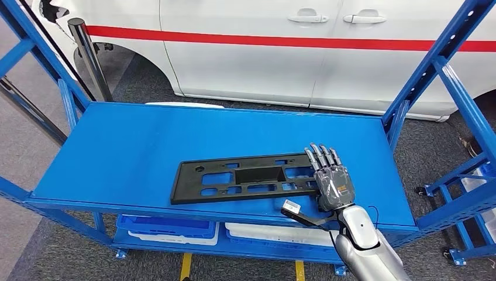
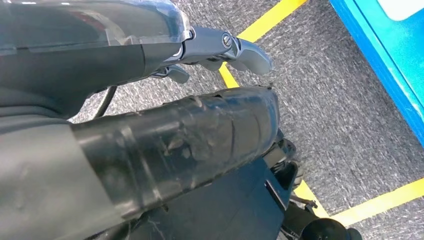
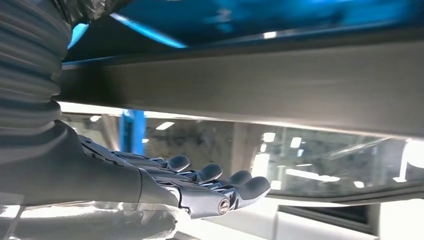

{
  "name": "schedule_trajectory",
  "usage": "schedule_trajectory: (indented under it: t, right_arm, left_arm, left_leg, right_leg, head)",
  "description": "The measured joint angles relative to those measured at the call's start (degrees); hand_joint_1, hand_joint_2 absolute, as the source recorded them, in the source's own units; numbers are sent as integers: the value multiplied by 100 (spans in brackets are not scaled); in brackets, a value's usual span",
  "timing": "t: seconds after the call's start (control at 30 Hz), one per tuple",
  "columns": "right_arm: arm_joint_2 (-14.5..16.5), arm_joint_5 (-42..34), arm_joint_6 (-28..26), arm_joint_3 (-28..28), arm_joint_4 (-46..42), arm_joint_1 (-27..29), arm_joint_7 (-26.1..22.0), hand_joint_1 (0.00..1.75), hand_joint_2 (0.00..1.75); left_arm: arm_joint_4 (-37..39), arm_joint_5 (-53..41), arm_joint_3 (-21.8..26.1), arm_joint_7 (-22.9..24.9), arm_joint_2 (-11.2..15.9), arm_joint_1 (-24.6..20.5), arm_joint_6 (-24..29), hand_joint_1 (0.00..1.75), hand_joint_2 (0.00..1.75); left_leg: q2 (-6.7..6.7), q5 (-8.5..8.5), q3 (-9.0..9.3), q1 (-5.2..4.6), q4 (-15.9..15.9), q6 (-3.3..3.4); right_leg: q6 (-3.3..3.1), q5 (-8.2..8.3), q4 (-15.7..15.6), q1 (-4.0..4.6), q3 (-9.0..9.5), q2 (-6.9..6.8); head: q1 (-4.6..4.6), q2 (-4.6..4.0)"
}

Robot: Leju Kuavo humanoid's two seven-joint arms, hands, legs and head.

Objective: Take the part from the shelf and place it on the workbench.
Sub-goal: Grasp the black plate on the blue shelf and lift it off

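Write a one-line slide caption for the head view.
Right hand stretched flat over the end of the black plastic part lying on the blue shelf, a white van parked behind.

Blue steel shelf (image 1: pixel 105 152) in front, angled uprights at both sides. Behind it a white car (image 1: pixel 245 52) with red stripe. Grey carpet floor (image 2: pixel 340 115) with yellow tape lines (image 2: pixel 380 202). Blue and white bins (image 1: pixel 166 228) on lower level.

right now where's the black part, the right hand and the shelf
black part (image 1: pixel 245 180): head view, its middle recessed panel
right hand (image 1: pixel 333 184): head view, back of the hand
shelf (image 1: pixel 146 140): head view, bare blue top
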Motion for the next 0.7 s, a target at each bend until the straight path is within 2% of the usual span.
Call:
schedule_trajectory:
  t: [0.07,0.13,0.17,0.2,0.23,0.27,0.33,0.37,0.4,0.43,0.5,0.53,0.6,0.67,0.7]
  right_arm:
    - [15,-25,82,0,134,-80,-113,0,175]
    - [42,-52,133,0,304,-172,-185,0,175]
    - [58,-69,141,0,389,-212,-207,0,175]
    - [72,-93,146,0,473,-252,-223,0,175]
    - [84,-120,152,0,545,-294,-237,0,175]
    - [95,-152,158,0,612,-339,-251,0,175]
    - [110,-218,179,1,720,-429,-275,0,175]
    - [120,-250,193,1,763,-468,-287,0,175]
    - [128,-275,210,2,804,-497,-297,0,175]
    - [137,-298,222,3,843,-521,-305,0,175]
    - [148,-331,231,4,915,-557,-312,0,175]
    - [150,-341,227,4,948,-577,-312,0,175]
    - [156,-348,205,4,1010,-609,-311,0,175]
    - [157,-348,150,3,1080,-623,-311,0,175]
    - [156,-347,121,0,1116,-626,-315,1,175]
  left_arm:
    - [0,-32,0,16,-1,-18,-6,0,0]
    - [0,-60,1,28,-2,-30,-10,0,0]
    - [0,-69,1,33,-2,-31,-12,0,0]
    - [0,-75,1,37,-2,-31,-14,0,0]
    - [0,-77,1,40,-2,-32,-15,0,0]
    - [0,-77,1,43,-2,-35,-16,0,0]
    - [0,-78,1,43,-3,-43,-16,0,0]
    - [0,-78,1,43,-2,-47,-16,0,0]
    - [0,-79,1,43,-2,-49,-16,0,0]
    - [0,-80,1,43,-1,-52,-16,0,0]
    - [0,-82,2,43,1,-51,-16,0,0]
    - [0,-82,2,43,1,-48,-15,0,0]
    - [0,-84,5,43,2,-41,-14,0,0]
    - [0,-92,17,43,2,-31,-14,0,0]
    - [0,-97,28,43,4,-22,-14,0,0]
  left_leg:
    - [18,55,20,19,-54,86]
    - [36,74,6,10,-62,125]
    - [43,75,2,3,-60,130]
    - [49,74,2,-3,-59,132]
    - [52,73,7,-6,-56,130]
    - [54,69,15,-7,-52,124]
    - [56,50,24,-17,-31,94]
    - [55,38,23,-25,-19,68]
    - [55,31,21,-34,-10,39]
    - [54,29,21,-40,-11,5]
    - [50,22,21,-30,-3,-61]
    - [46,-40,-11,-23,73,-95]
    - [42,-349,-226,-3,550,-156]
    - [42,-715,-569,12,1309,-205]
    - [43,-779,-672,20,1548,-221]
  right_leg:
    - [40,-214,304,-8,-135,-7]
    - [60,-609,1054,-7,-480,-14]
    - [67,-739,1406,-6,-645,-14]
    - [70,-774,1614,-6,-743,-14]
    - [65,-687,1578,-6,-724,-14]
    - [52,-508,1302,-6,-587,-15]
    - [6,-151,467,10,-164,-17]
    - [-21,-56,160,24,-15,-19]
    - [-46,-30,6,41,55,-20]
    - [-67,-40,-18,61,56,-22]
    - [-133,-10,-48,44,62,-33]
    - [-171,10,-68,27,68,-44]
    - [-229,46,-98,0,65,-70]
    - [-246,54,-99,-1,41,-80]
    - [-245,57,-99,-3,37,-83]
  head:
    - [4,0]
    - [6,0]
    - [5,0]
    - [6,0]
    - [6,0]
    - [6,0]
    - [5,0]
    - [4,0]
    - [2,0]
    - [1,0]
    - [1,0]
    - [-2,0]
    - [-10,0]
    - [-15,0]
    - [-15,0]
